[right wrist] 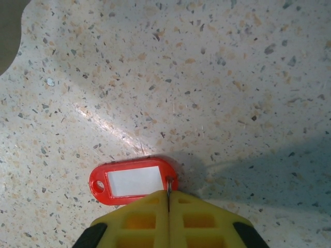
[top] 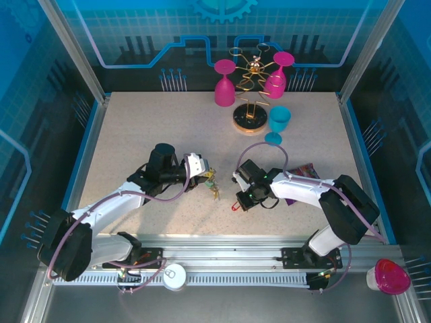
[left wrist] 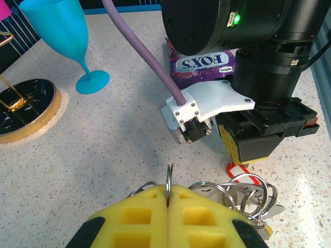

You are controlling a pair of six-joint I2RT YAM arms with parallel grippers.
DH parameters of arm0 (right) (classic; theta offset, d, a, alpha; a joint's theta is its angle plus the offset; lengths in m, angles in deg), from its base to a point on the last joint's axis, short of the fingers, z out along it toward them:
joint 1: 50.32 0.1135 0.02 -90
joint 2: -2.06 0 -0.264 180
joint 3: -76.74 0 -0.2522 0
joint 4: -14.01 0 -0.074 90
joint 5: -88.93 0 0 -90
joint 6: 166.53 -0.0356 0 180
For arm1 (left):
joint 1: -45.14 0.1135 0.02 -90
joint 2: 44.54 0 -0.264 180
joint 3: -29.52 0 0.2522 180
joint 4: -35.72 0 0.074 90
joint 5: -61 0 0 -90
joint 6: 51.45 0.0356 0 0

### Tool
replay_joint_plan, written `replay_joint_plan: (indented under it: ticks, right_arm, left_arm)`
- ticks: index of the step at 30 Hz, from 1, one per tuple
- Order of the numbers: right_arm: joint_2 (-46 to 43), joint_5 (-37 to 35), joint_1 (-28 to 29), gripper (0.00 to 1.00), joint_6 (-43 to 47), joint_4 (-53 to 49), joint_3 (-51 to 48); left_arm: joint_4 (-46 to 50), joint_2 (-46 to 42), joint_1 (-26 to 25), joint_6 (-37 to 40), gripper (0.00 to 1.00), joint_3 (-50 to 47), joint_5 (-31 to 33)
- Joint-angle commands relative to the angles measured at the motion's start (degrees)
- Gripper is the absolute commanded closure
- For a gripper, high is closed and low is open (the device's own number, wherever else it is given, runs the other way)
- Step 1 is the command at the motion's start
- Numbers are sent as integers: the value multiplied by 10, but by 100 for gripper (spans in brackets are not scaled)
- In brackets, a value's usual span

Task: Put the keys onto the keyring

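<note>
Two pairs of yellow fingers are pressing fully together. The left fingers are pinching a thin metal keyring edge-on, and the ring is sticking up just past their tips. Just beyond those tips and to their right, the keys are hanging bunched with several silvery split rings above the tabletop; whether they are hanging on the pinched keyring I cannot tell. The right fingers are gripping the small wire loop of a red tag. The tag is lying flat on the tabletop just ahead of their tips and to their left, its white label facing up. Seen from the left wrist, the right fingers are pointing down just beyond the keys. Farther past them a purple packet is lying. Well off to the left fingers' left, a blue glass is standing beside a round rack base.
</note>
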Motion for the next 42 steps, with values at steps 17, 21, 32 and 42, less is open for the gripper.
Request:
replay_joint_plan:
  ticks: [17,21,32,42]
  right_arm:
    - [-272,31,12,100,190,162,-97]
    - [-328,67,13,100,249,198,-115]
    - [-315,148,5,100,287,154,-68]
    - [-282,178,5,100,301,126,-23]
  left_arm:
    - [-17,-35,-13,25,100,-2,-42]
    - [-12,-36,-23,35,100,5,-55]
    - [-4,-30,-48,60,100,6,-87]
    - [-2,-41,-64,96,100,-8,-45]
